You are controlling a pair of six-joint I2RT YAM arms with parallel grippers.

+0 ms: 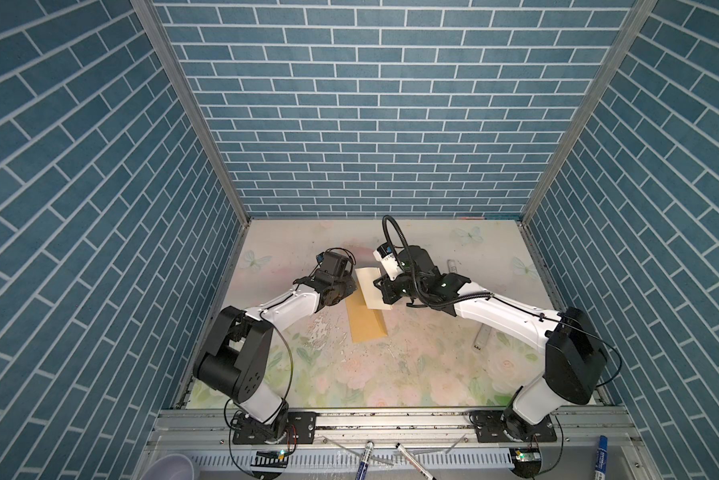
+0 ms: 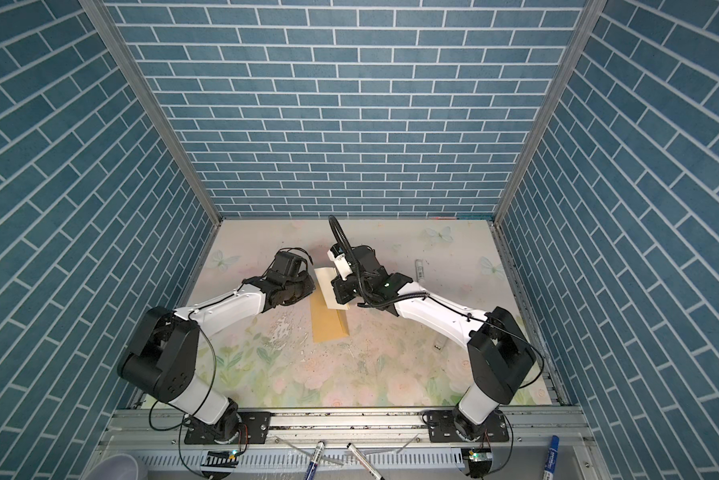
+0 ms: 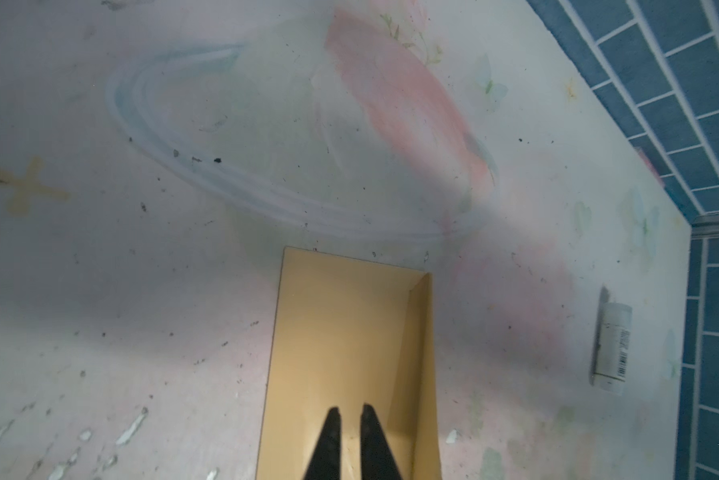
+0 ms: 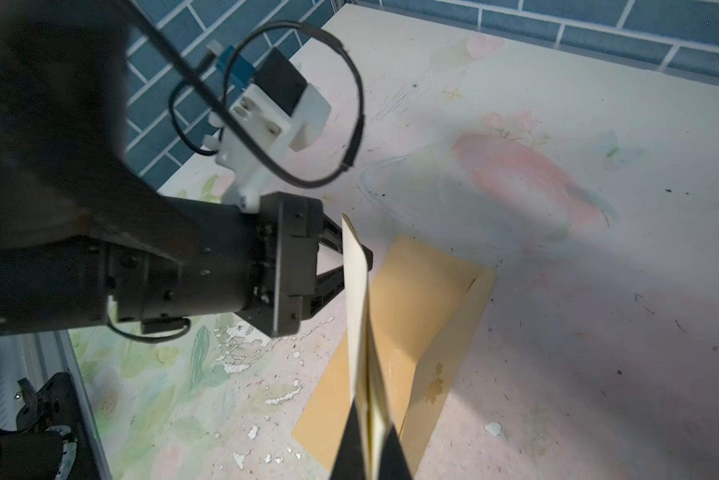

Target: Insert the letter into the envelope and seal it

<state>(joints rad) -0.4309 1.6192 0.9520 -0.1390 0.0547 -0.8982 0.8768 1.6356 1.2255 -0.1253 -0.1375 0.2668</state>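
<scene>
Right wrist view: right tool [image 4: 372,419] pinches letter [image 4: 355,299] over envelope [image 4: 424,291]; left tool [image 4: 368,257], closed, beside it.

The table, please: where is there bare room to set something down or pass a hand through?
Bare: the near strip of the table between the arm bases, in front of the envelope, and its far-left corner. Crowded: the middle, where the left gripper and the right gripper, holding the letter, meet above the envelope. Two white tubes flank the right arm.
</scene>
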